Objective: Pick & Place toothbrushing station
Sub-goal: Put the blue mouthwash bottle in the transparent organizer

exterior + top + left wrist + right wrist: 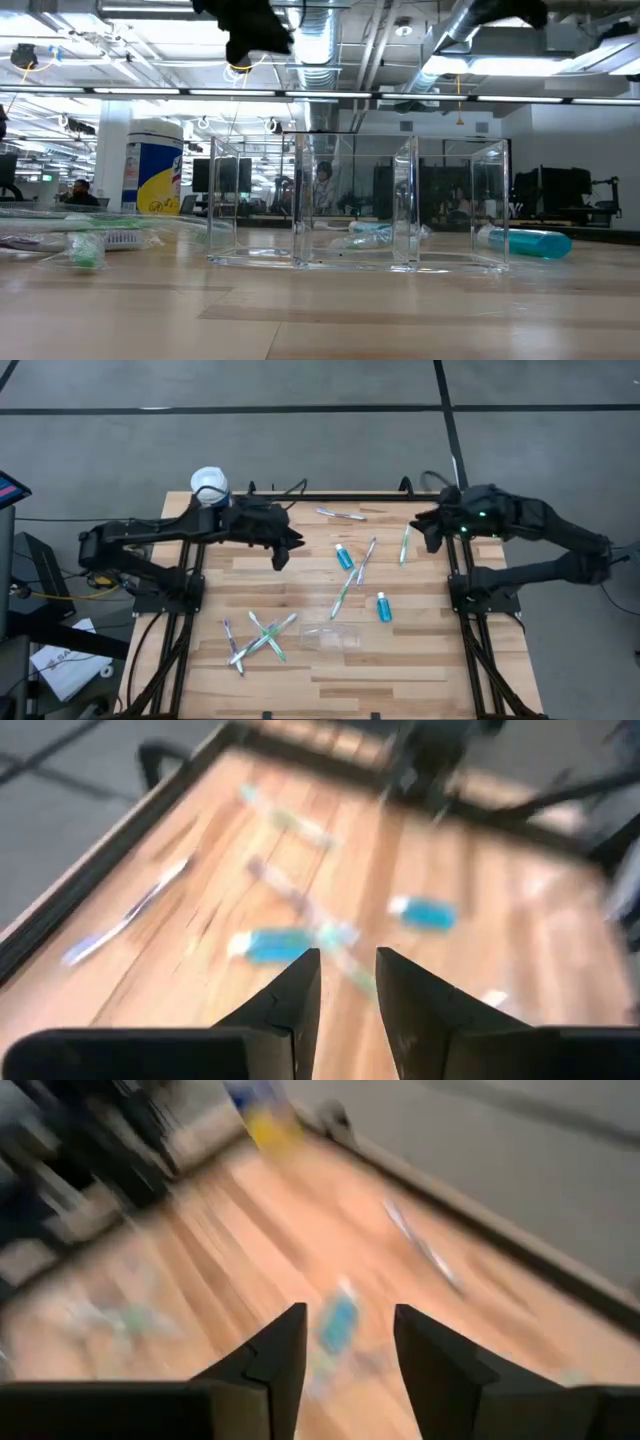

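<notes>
Toothbrushing station scattered over the wooden table [400,660], seen from above, near to far. Nearest, left of centre, a crossed bundle of toothbrushes [258,640] lies flat, their long axes running in different directions. Just right of it the clear plastic cup [330,637] lies with its long axis left to right; in the low view it reads as a clear, divided holder. Which way its opening faces cannot be told. Farther, right of centre, one teal tube [383,607] points near to far. A second teal tube [345,557] lies beyond it, tilted slightly, beside two more diagonal brushes [353,576]. A green brush [405,544] lies near the right edge, and another brush [341,514] lies almost left to right at the far edge.

The left gripper [281,553] hovers above the far-left area, fingers [290,1005] narrowly parted, holding nothing. The right gripper [431,537] hovers at the far right, fingers moderately parted, empty.

Judgement: no pick is begun. A good pick would align the fingers across a brush's long axis, near its middle, choosing a brush that lies clear of the crossed ones.
</notes>
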{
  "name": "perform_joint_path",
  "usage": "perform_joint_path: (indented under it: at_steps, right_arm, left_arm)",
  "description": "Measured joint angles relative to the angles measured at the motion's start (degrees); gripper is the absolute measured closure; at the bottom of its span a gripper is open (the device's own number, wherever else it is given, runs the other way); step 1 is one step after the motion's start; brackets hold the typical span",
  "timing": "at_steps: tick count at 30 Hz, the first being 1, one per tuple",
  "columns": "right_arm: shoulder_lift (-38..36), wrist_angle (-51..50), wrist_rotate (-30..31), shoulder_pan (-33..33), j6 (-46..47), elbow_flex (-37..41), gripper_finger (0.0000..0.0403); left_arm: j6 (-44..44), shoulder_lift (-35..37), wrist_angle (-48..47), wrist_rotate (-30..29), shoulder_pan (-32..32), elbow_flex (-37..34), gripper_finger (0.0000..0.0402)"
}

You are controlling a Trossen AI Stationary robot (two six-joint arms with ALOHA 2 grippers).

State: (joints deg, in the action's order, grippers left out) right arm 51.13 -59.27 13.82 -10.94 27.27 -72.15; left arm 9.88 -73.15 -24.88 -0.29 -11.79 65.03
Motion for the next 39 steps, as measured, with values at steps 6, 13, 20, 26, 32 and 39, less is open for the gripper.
perform_joint_path:
  at_steps: [6, 13, 20, 26, 32, 39]
  right_arm:
    - [6.4, -14.2, -1.6, 1.8, 8.8, 3.7, 0.0238]
    - [5.4, -3.2, -1.9, 10.8, 29.8, 17.5, 0.0233]
    - [7.5, 1.0, -2.0, 21.6, 54.3, 24.7, 0.0241]
    - [15.1, 3.0, -2.2, 28.9, 68.5, 24.9, 0.0236]
    - [23.1, 8.7, -3.9, 29.2, 72.8, 24.9, 0.0224]
    - [28.1, 15.2, -3.9, 24.9, 71.3, 24.9, 0.0217]
  left_arm:
    - [-0.7, -4.2, -6.1, -5.3, -0.3, 0.4, 0.0308]
    - [0.6, -9.0, -7.1, -6.8, -0.2, -3.5, 0.0308]
    - [3.8, -9.9, -2.1, -5.9, -0.2, -8.8, 0.0308]
    - [2.3, -9.9, 0.6, -4.2, -0.8, -9.5, 0.0308]
    - [-0.6, -9.9, 2.0, -3.8, -2.8, -9.5, 0.0308]
    - [-3.1, -9.9, 2.1, -0.1, -6.6, -9.5, 0.0308]
